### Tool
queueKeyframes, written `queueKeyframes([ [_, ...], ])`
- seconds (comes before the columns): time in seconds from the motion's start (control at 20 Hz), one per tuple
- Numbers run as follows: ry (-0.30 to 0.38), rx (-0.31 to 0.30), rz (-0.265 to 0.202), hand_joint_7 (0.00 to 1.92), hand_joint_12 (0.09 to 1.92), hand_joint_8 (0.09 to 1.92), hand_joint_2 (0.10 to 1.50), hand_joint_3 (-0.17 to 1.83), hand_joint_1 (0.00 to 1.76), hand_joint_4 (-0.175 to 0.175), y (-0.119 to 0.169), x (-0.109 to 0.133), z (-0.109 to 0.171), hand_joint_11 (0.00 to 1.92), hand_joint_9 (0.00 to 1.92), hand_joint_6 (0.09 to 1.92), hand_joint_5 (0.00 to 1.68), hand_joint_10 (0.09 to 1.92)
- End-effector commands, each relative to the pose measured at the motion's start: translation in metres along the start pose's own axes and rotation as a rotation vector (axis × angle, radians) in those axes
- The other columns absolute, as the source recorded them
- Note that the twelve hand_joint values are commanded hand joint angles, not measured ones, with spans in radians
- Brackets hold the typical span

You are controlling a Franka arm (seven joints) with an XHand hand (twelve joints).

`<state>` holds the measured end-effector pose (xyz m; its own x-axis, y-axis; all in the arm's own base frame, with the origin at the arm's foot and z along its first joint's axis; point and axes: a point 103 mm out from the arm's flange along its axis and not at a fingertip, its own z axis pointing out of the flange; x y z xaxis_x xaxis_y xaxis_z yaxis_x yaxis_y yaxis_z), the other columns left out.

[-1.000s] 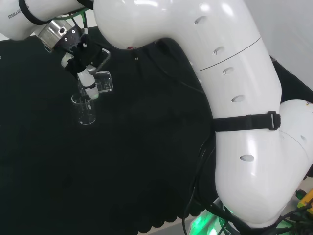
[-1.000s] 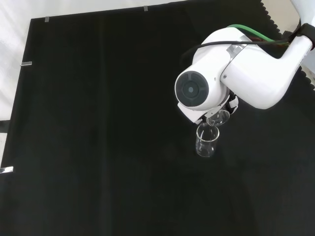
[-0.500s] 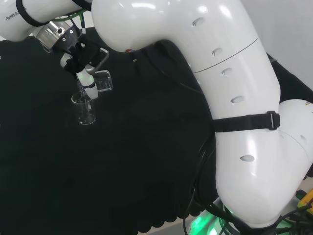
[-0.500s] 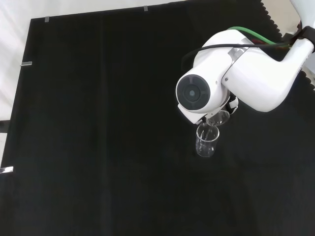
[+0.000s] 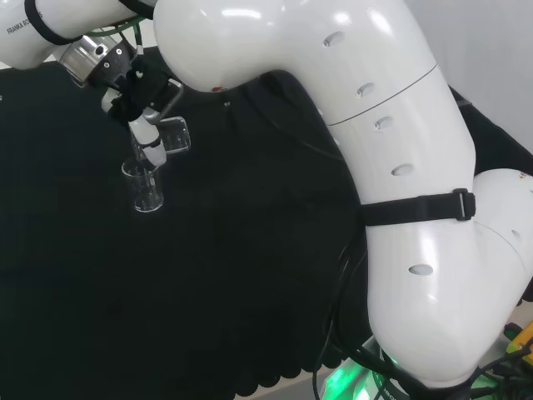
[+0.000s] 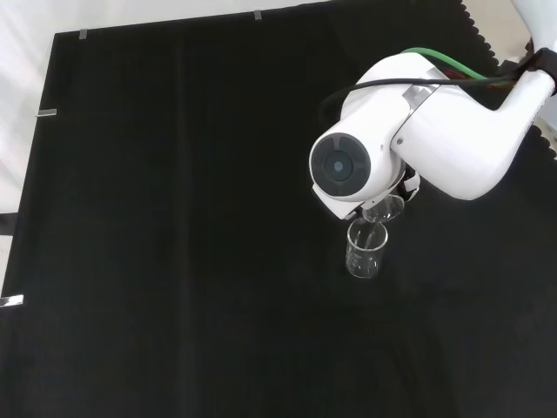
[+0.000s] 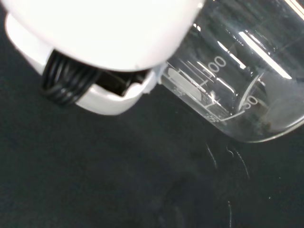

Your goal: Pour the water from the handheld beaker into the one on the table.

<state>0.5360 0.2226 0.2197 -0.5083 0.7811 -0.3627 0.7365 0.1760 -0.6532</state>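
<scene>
The hand (image 5: 140, 98) is curled round a clear glass beaker (image 5: 173, 136) and holds it tipped on its side, with the mouth pointing down toward a second clear beaker (image 5: 146, 187) that stands upright on the black cloth. In the front view the standing beaker (image 6: 365, 250) sits just below the arm's white link, and the tipped beaker (image 6: 385, 208) shows right above its rim. Close up in the wrist view, the held beaker (image 7: 242, 76) lies tilted beside a white part of the hand (image 7: 104, 42). I cannot make out water in either beaker.
Black cloth (image 6: 174, 218) covers the bench, with wide open cloth left of the beakers in the front view. The arm's own big white links (image 5: 375, 167) stand at the right of the head view. The cloth's scalloped edge (image 5: 275, 375) runs along the near side.
The hand with the tipped beaker has hardly moved in the head view. The standing beaker has stayed in place.
</scene>
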Motion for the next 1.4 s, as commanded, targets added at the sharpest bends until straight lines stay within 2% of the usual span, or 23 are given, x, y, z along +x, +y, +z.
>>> queueKeyframes([
  [0.05,-0.018,0.020,0.006,1.41,0.87,0.60,0.43,1.03,1.45,-0.175,-0.0004,-0.0009,-0.0010,0.92,1.34,0.88,1.20,0.89],
  [0.65,-0.033,0.034,0.008,1.41,0.87,0.61,0.43,1.03,1.45,-0.175,-0.0016,0.0010,-0.0030,0.92,1.34,0.88,1.20,0.89],
  [1.4,-0.077,0.042,0.033,1.41,0.87,0.60,0.43,1.03,1.45,-0.175,-0.0025,0.0066,-0.0019,0.92,1.34,0.88,1.20,0.89],
])
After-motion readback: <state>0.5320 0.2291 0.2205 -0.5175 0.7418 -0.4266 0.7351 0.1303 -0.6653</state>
